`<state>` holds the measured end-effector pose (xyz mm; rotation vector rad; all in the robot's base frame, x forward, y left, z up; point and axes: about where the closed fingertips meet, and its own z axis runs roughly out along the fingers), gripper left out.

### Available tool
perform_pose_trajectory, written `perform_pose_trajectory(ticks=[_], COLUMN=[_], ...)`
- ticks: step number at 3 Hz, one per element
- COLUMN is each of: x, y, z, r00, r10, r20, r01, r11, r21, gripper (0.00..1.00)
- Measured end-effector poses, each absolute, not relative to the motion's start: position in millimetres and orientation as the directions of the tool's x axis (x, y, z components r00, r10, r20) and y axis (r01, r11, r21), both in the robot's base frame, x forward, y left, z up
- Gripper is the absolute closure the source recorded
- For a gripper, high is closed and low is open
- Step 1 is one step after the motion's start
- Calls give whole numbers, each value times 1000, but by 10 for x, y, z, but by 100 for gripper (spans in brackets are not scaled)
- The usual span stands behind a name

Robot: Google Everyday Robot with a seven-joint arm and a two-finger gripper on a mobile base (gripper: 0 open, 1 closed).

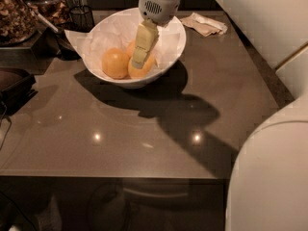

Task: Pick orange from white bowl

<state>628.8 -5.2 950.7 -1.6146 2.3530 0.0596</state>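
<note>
1. We see a dim, warm-toned scene. The brightest area is the white bowl [179, 41] with its paper lining [96, 44].
2. Light falls from above: two small glare spots [97, 137] sit on the glossy table [62, 129], one left and one right of centre.
3. The gripper [138, 59] hangs inside the bowl, over an orange [144, 71]. With the arm [269, 177], it casts a broad dark shadow [187, 117] from the bowl toward the lower right.
4. We note a second, softer shadow left of the bowl.
5. The left edge and the bottom strip lie in deep shade.
</note>
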Motion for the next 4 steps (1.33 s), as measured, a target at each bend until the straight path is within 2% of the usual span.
perform_pose_trajectory(ticks=[1,3,4], x=[6328,6383,6392], y=[28,143,194], z=[9422,9292,9215], r00=[-322,-306,-303], r10=[-913,-921,-923], r20=[-251,-242,-238], r01=[-929,-940,-945], r11=[356,333,324], r21=[-105,-75,-52], gripper=[20,18,27])
